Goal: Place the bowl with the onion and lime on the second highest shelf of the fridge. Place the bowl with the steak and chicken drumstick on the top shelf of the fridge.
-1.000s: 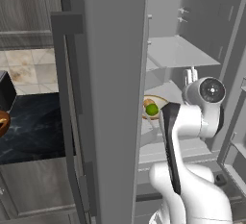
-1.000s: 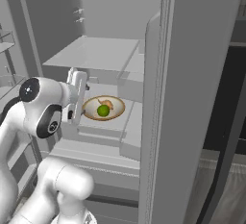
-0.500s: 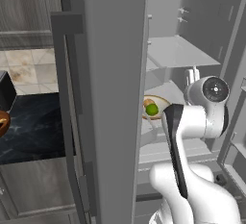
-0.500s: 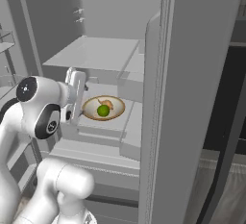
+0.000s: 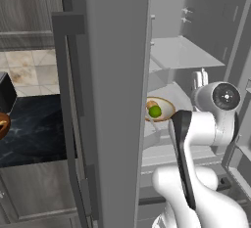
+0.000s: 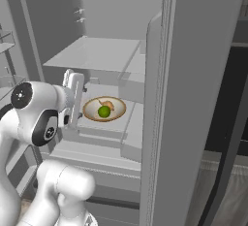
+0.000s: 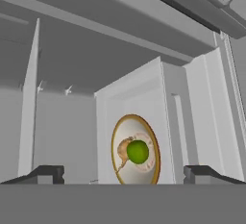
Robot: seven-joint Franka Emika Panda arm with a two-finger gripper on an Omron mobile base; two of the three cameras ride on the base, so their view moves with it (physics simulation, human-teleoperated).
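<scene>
Fridge interior, door (image 5: 105, 100) swung open in front of me. Item one: cream bowl (image 6: 104, 108) with a tan-brown rim, lying flat on the lipped tray-like shelf (image 6: 109, 125), the second one down. Inside it a bright green lime (image 6: 104, 111) sits toward the front, and a small tan onion (image 6: 108, 104) with a thin stalk lies touching it just behind. From my left base camera the same bowl (image 5: 160, 108) shows past the door edge, lime (image 5: 155, 111) on top. In my hand camera the view is rolled, so the bowl (image 7: 136, 151) stands on edge, the lime (image 7: 138, 151) at its middle and the onion (image 7: 123, 149) beside it.

Item two: plain flat top shelf (image 6: 92, 55), above the bowl, bare grey-white panel.

Item three: my hand (image 6: 72, 96), fingers spread wide and holding nothing, set just to the left of the bowl and apart from it. Its two dark fingertips (image 7: 45, 174) rise at either side of the hand camera's lower edge, with the bowl between and beyond them.

Item four: dark worktop (image 5: 29, 129) to the left of the fridge, with a reddish-brown rounded object (image 5: 3, 124) at the picture's edge, too cropped to identify.
</scene>
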